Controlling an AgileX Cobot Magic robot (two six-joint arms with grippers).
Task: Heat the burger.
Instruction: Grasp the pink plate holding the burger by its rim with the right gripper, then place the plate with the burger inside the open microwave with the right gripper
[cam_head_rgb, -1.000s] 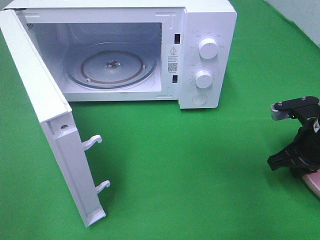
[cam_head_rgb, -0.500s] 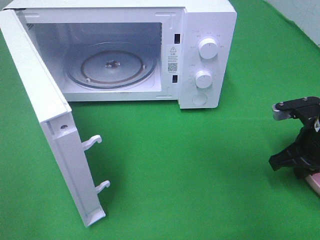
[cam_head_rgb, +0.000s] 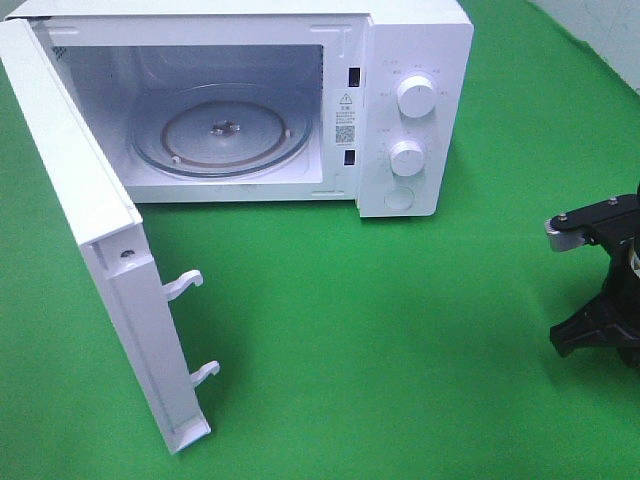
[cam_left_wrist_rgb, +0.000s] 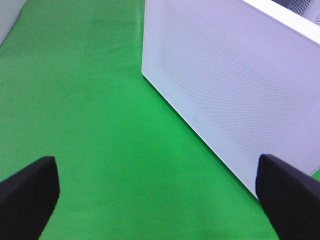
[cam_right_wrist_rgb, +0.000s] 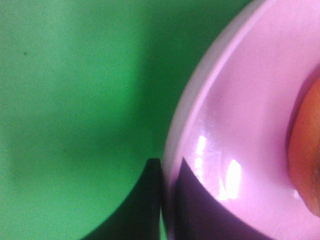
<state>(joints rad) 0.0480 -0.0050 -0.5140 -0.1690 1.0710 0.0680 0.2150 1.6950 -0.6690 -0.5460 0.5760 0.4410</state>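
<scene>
1. Burger with an orange-brown bun (cam_right_wrist_rgb: 306, 150): one. Only its edge shows, in the right wrist view, where it lies on the round glossy pink plate (cam_right_wrist_rgb: 250, 90). Neither appears in the high view.
2. Change: the black right arm (cam_head_rgb: 600, 290) has shifted toward the right edge of the high view. The pink corner seen beneath it a second ago at lower right is now out of frame. The white microwave oven (cam_head_rgb: 420, 50) is unmoved.
3. Right gripper (cam_right_wrist_rgb: 167, 172): jaws now clamped on the plate's rim, with one dark finger (cam_right_wrist_rgb: 142, 205) outside the rim and the other inside.
4. Left gripper (cam_left_wrist_rgb: 157, 200): jaws wide apart, holding nothing, over the green cloth (cam_left_wrist_rgb: 90, 100) beside the oven door's outer face.
5. Count, high view: one oven, upper left to centre; one hinged white door (cam_head_rgb: 100, 240), swung open at left; one glass turntable (cam_head_rgb: 222, 135); two round white knobs (cam_head_rgb: 416, 97); one round button (cam_head_rgb: 398, 198); two latch hooks (cam_head_rgb: 185, 283).
</scene>
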